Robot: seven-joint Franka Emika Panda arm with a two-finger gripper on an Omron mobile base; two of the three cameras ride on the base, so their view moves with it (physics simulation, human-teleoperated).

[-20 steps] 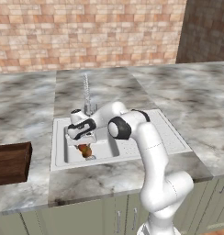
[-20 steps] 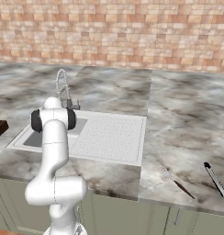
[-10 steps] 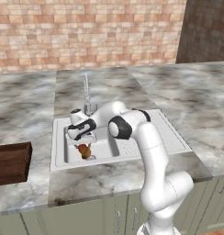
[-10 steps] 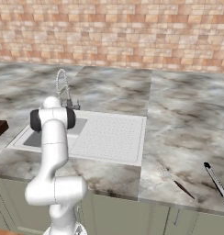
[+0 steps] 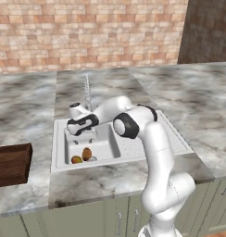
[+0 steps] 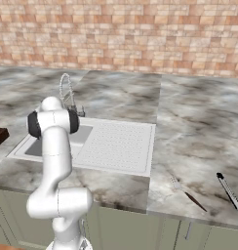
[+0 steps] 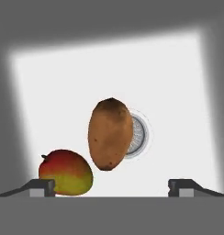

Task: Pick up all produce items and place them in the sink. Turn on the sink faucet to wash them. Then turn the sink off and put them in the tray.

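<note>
Brown oval (image 7: 110,134) partly hides drain (image 7: 137,137) beside red-and-yellow-green fruit (image 7: 66,172).

White arm (image 5: 147,152) over sink (image 5: 110,143), brown oval (image 5: 86,153) and red-yellow fruit (image 5: 77,159) in basin

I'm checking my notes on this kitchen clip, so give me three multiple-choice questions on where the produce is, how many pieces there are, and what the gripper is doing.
1. Where does the brown oval lie?
A. in the sink basin, partly over the drain
B. on the wooden tray
C. on the draining board

2. How many produce items are in the basin?
A. one
B. two
C. four

3. What state is the gripper in?
A. shut on the fruit
B. shut on the faucet
C. open, holding nothing

Answers:
1 A: the hand view shows it on the white floor, covering part of the drain.
2 B: the oval and the red-and-yellow-green fruit.
3 C: its fingertips stand wide apart with nothing between.
</note>
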